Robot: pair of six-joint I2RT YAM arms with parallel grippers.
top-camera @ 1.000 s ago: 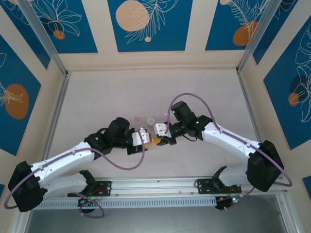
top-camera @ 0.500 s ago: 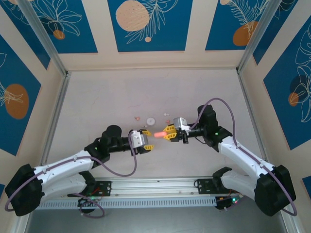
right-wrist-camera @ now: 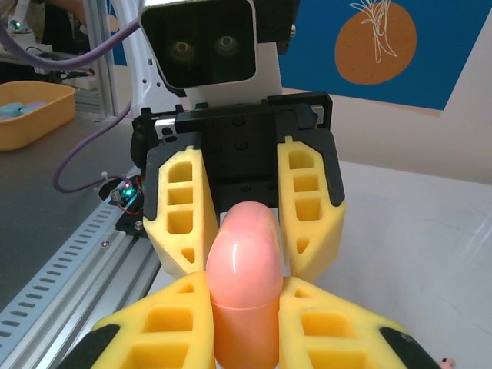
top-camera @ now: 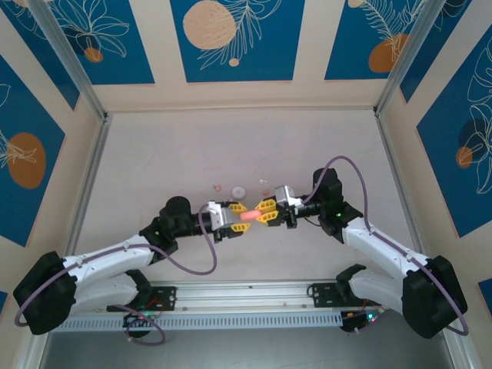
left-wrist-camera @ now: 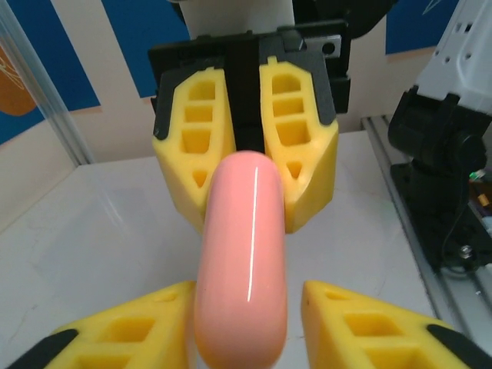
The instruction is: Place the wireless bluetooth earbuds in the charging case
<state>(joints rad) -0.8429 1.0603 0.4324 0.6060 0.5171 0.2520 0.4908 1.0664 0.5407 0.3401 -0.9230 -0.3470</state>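
Note:
The salmon-pink charging case (top-camera: pixel 250 215) hangs above the table between both grippers, its lid closed along a seam (right-wrist-camera: pixel 244 296). My right gripper (top-camera: pixel 266 211) is shut on one end of the case (right-wrist-camera: pixel 244 254), and both its yellow pads press the sides. My left gripper (top-camera: pixel 237 214) is open around the other end (left-wrist-camera: pixel 242 254); one pad touches it and a gap shows at the other pad (left-wrist-camera: pixel 361 323). Tiny pinkish earbud specks (top-camera: pixel 217 186) and whitish ones (top-camera: pixel 265 183) lie on the table behind the grippers.
A small white disc (top-camera: pixel 239 191) lies between the earbud specks. An aluminium rail (top-camera: pixel 246 296) runs along the near edge by the arm bases. Metal frame posts (top-camera: pixel 84 161) and walls close in the table's sides and back.
The right gripper took the pink case from my left gripper in the air and pulled right; in the last half second my left gripper slid in, open, around the case's free end.

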